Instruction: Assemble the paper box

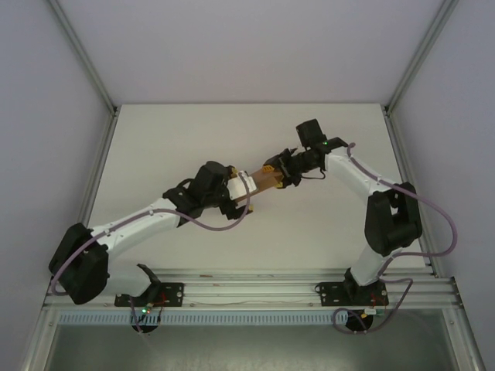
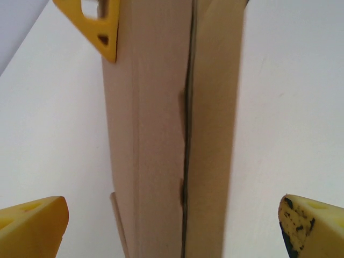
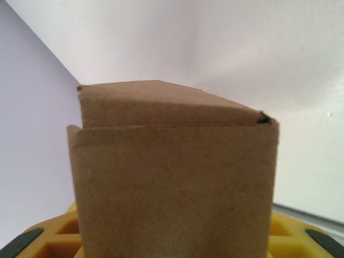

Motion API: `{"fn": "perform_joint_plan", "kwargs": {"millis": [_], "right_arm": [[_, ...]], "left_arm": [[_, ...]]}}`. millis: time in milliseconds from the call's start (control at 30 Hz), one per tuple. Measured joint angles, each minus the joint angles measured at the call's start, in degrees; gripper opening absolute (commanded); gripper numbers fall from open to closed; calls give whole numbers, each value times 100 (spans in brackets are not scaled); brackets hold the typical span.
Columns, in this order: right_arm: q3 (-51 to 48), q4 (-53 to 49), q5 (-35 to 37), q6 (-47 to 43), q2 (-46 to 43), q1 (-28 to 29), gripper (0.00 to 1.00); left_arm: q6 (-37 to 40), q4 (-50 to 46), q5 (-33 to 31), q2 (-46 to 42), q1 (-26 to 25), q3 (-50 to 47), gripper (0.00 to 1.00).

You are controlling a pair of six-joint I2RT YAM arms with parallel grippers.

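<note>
Arms meet ctr @ paper box (image 1: 261, 178).

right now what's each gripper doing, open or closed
left gripper: open, straddling the paper box without touching it
right gripper: closed on the paper box

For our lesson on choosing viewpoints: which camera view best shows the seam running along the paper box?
Left wrist: the paper box fills the centre, its dark seam running lengthwise. Top external shows the box small between the left gripper and right gripper; right wrist shows a plain face and folded end.
</note>
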Motion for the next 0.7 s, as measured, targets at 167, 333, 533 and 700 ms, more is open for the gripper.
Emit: {"fn": "perform_joint_plan", "kwargs": {"millis": [167,333,533,700], "right_arm": [[-9,-181,-101,125,-24,-4,44],[-192,81,-131,385,-179,-50,46],[-431,413,-234,734,-348,-52,52],[-807,1003,-166,1040,-595,-46,67]], "left_arm": [[190,33,-822,302,-26,98,94],[280,-50,-968,334,-90,210,75],[343,-46,-1075,339,-87,214,53],[407,-164,-1043,369,-83,313,45]]}}
